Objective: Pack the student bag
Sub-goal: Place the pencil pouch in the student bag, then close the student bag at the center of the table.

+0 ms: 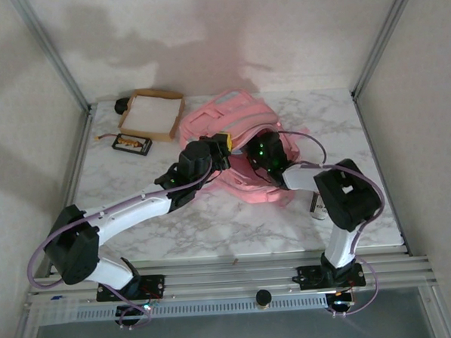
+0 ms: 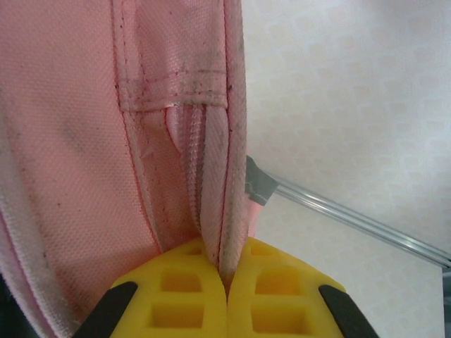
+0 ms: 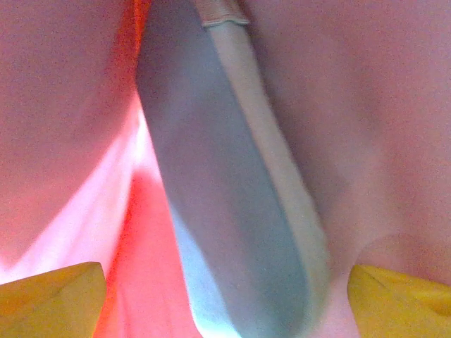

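Observation:
The pink student bag [image 1: 234,123] lies in the middle of the table, its mouth toward the arms. My left gripper [image 1: 226,144] pinches the rim of that mouth. In the left wrist view its yellow fingers [image 2: 183,296] are shut on a pink stitched seam [image 2: 211,176] of the bag. My right gripper [image 1: 256,154] reaches into the opening. In the right wrist view it [image 3: 225,299] stands open, yellow fingertips [image 3: 49,296] wide apart. A long pale blue-grey thing [image 3: 225,211] lies between them, apart from the left fingertip, with pink bag fabric [image 3: 63,105] all round.
A shallow tan cardboard tray [image 1: 167,102] sits at the back left, with a flat black and orange item [image 1: 131,144] in front of it. A small pale cylinder [image 1: 317,207] lies by the right arm's elbow. Metal frame posts [image 1: 53,53] stand at the table's corners.

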